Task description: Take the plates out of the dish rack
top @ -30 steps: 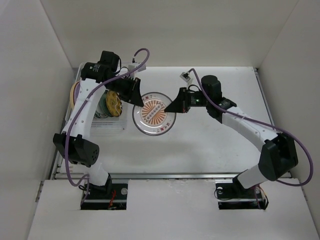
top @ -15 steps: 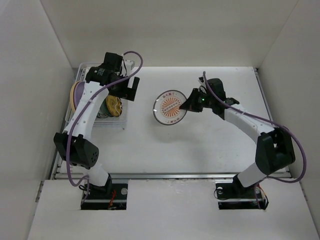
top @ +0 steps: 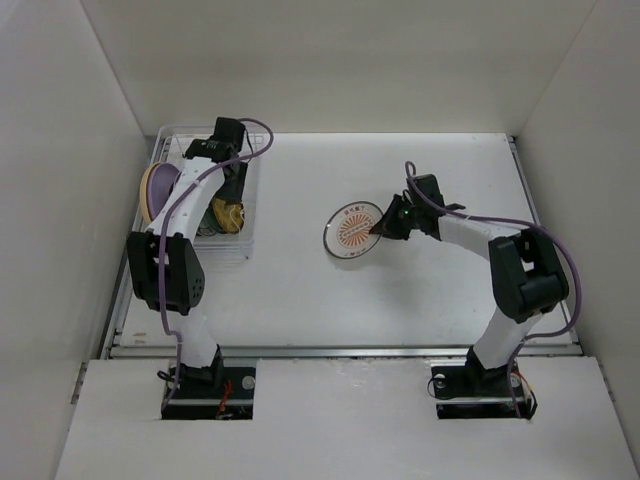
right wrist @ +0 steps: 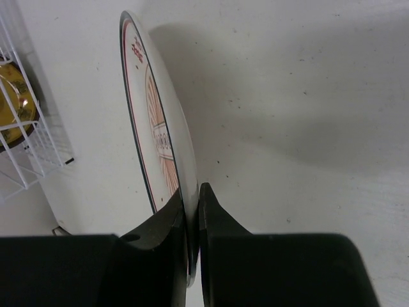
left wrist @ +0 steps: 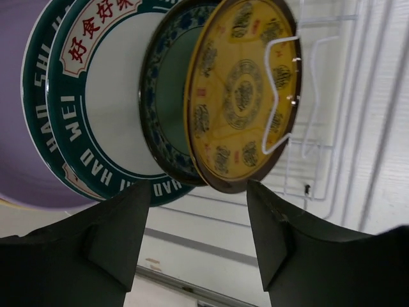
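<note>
The white plate with the orange sunburst (top: 353, 231) is at mid-table, tilted, with its lower edge near the table. My right gripper (top: 380, 228) is shut on its right rim; the wrist view shows the plate (right wrist: 160, 141) edge-on between the fingertips (right wrist: 192, 198). The dish rack (top: 232, 245) stands at the left with several plates upright in it: a purple underside (left wrist: 25, 128), white with a teal rim (left wrist: 108, 96), teal (left wrist: 167, 96) and mustard-yellow (left wrist: 239, 96). My left gripper (left wrist: 198, 211) is open and holds nothing, just short of the yellow plate's edge.
White walls close in the table on the left, back and right. The rack's wire rim (left wrist: 319, 160) rises right of the yellow plate. Bare white table lies between the rack and the sunburst plate, and the rack's corner (right wrist: 32, 141) shows in the right wrist view.
The sunburst plate passed from the left gripper to the right, which carried it rightward and down. The left gripper let go, opened and swung back over the rack.
</note>
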Available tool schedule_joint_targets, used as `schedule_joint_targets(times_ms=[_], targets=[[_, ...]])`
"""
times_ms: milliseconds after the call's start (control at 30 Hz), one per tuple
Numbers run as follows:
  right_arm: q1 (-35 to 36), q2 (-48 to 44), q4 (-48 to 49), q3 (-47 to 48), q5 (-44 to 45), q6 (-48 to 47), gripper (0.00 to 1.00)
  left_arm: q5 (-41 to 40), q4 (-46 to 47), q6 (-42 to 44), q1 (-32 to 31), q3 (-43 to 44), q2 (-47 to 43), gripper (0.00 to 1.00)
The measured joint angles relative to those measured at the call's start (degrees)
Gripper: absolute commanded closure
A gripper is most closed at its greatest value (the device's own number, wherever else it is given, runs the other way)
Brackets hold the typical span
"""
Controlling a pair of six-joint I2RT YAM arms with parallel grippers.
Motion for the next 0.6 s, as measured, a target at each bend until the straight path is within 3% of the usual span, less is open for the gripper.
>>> schedule_joint_targets(times_ms=[33, 100, 167, 300, 600], targets=[[-0.09, 0.02, 0.59, -0.44, -0.22, 0.17, 0.67, -0.76, 0.35, 0.04, 0.44, -0.24, 0.57, 0.42], [-0.35, 0.33, 0.74, -1.01, 0.28, 0.07, 0.43, -1.92, 1.03, 0.02, 1.25, -0.46, 1.77, 0.42], [-0.81, 1.53, 0.04, -1.75, 1.01, -0.39, 0.32, -2.51, 1.53, 0.0, 1.77, -0.48, 2.89, 0.42], [-1.66, 2.4, 0.15, -2.12, 0.9, -0.57, 0.24, -1.55, 1.97, 0.39, 2.73, -0.48, 4.26, 0.56], [-1.51, -1.09, -4.33, -2.84, 3.52, -2.86, 0.22, -2.05, -0.74, 1.11, 3.21, 3.17, 6.25, 0.8]])
